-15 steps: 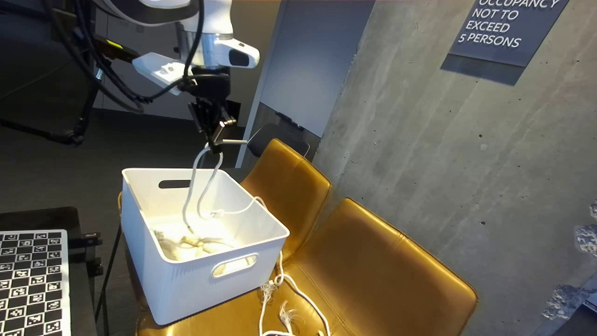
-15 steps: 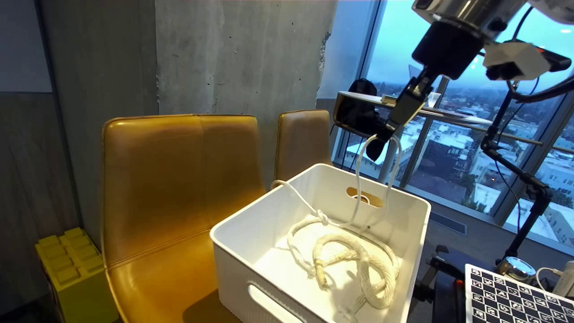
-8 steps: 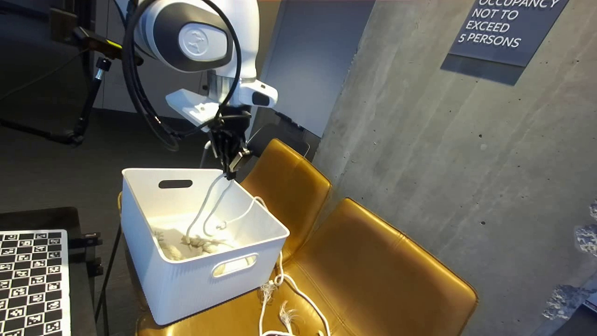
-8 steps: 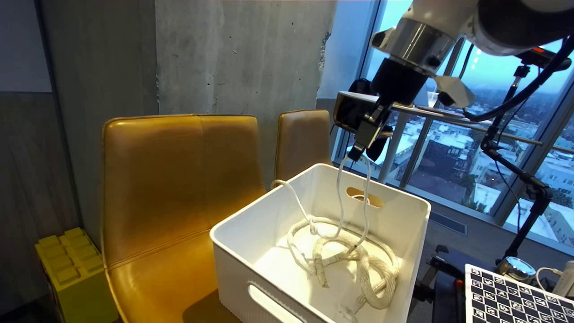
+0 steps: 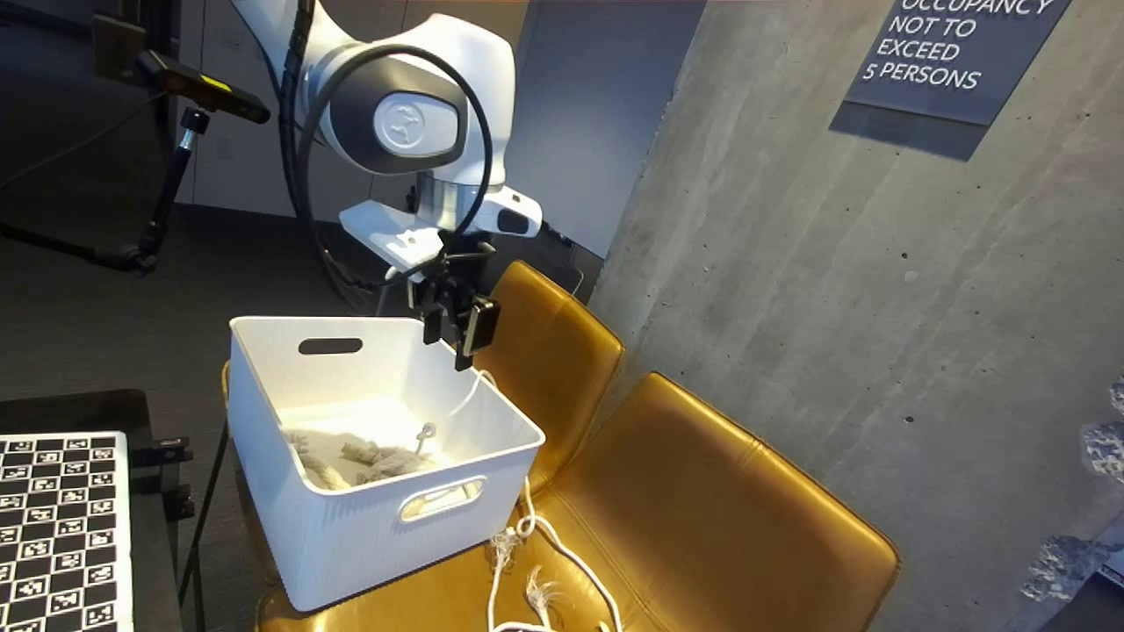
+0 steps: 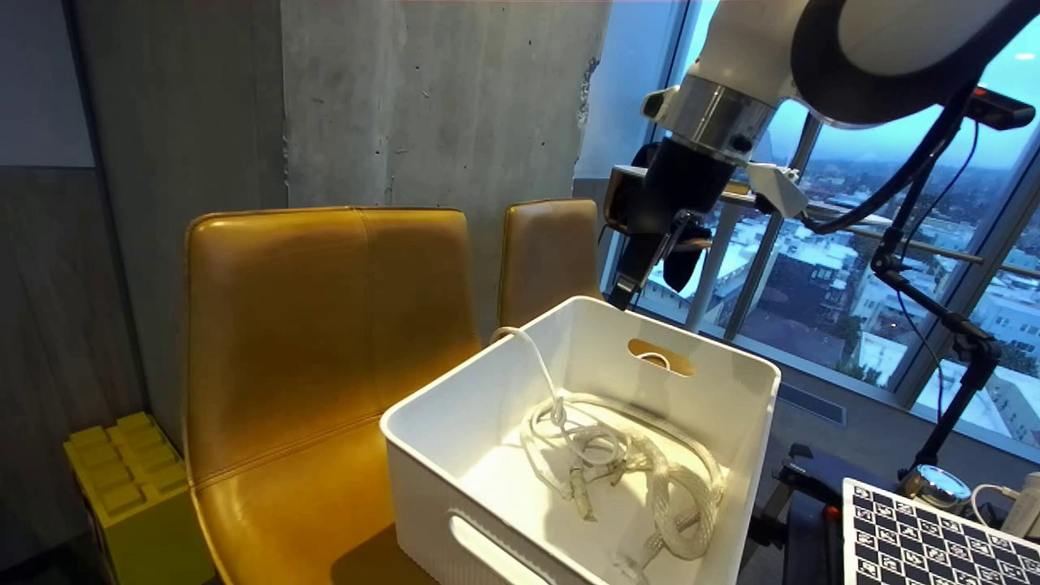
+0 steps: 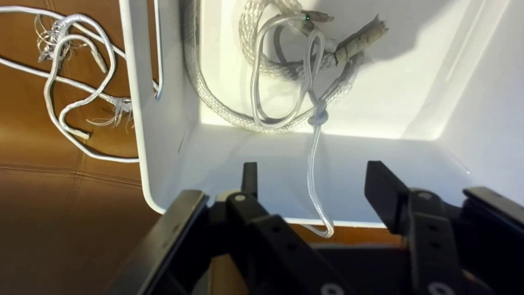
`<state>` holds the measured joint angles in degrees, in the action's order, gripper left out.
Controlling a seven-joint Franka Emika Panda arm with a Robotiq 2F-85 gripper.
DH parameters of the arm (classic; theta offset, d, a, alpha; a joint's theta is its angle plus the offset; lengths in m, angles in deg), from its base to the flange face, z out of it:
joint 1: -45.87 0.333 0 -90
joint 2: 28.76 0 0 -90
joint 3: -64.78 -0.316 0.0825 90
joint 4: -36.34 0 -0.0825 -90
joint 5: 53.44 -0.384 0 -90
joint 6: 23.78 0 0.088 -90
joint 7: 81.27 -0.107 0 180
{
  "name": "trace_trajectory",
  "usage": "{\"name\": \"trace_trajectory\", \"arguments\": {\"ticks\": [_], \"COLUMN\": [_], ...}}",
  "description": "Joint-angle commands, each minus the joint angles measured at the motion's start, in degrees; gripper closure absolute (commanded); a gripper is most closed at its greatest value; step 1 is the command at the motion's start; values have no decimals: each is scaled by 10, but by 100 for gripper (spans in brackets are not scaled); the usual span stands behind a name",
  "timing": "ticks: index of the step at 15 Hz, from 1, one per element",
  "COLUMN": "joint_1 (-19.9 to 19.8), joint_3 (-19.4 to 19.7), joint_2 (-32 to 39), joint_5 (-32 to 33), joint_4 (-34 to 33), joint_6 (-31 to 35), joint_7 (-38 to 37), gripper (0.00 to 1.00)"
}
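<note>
The wall sign (image 5: 947,77) reads "OCCUPANCY NOT TO EXCEED 5 PERSONS"

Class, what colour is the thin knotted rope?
White; the rope shows best in the wrist view.

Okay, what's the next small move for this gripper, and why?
I'd probably ease the gripper down a little toward the thin white cord where it bends over the edge of the white bin. The wrist view shows the fingers spread and holding nothing, with that cord visible between them; its knot lies inside the bin, while the bend pokes past the edge.
</note>
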<state>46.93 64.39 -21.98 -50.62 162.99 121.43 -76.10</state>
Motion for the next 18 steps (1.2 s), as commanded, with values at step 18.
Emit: {"name": "trace_trajectory", "arguments": {"ticks": [18], "joint_1": [32], "joint_3": [6], "joint_2": [300], "joint_5": [41], "joint_4": [-354], "joint_6": [-57], "joint_7": [-11], "gripper": [0]}}
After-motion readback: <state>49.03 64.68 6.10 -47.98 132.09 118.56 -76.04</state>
